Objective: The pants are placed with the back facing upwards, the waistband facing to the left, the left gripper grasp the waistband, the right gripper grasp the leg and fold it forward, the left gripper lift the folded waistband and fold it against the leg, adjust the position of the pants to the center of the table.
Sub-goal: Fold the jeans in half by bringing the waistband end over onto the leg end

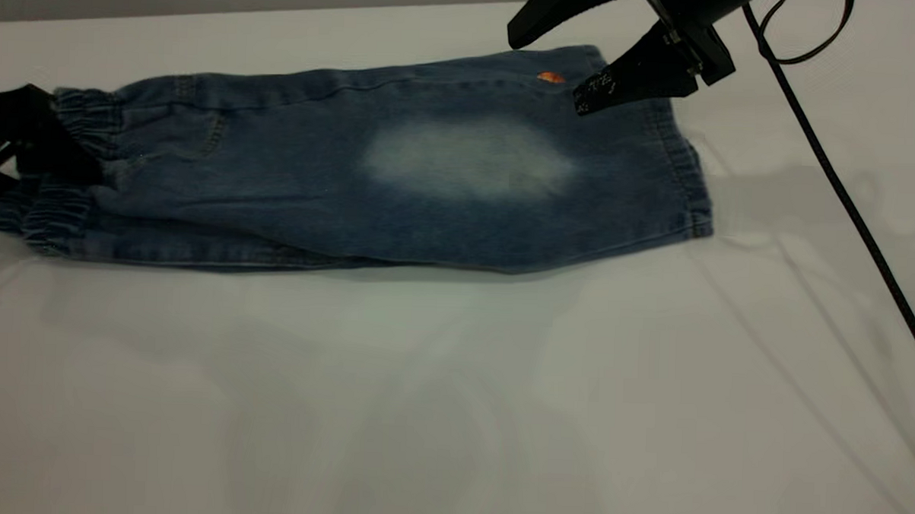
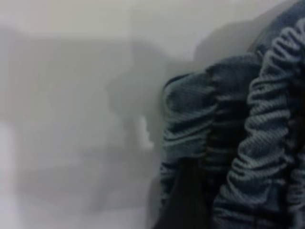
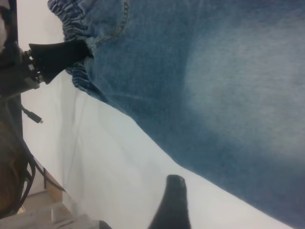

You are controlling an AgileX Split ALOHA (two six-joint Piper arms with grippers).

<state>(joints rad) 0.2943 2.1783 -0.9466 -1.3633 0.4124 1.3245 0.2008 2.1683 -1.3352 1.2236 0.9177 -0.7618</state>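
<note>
Folded blue washed-denim pants (image 1: 399,186) on smooth white table (image 1: 452,409).
Left gripper (image 1: 65,156) clenches the ruffled elastic waistband (image 1: 74,122); right gripper (image 1: 544,70) hovers, fingers spread.

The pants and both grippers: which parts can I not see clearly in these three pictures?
- The pants are folded, so the lower leg is hidden beneath the top leg, exterior view.
- The left gripper is cut off by the frame edge in the exterior view; its grip on the waistband is blurred in its wrist view.
- The right gripper, open above the far hem: its wrist view shows one fingertip.
</note>
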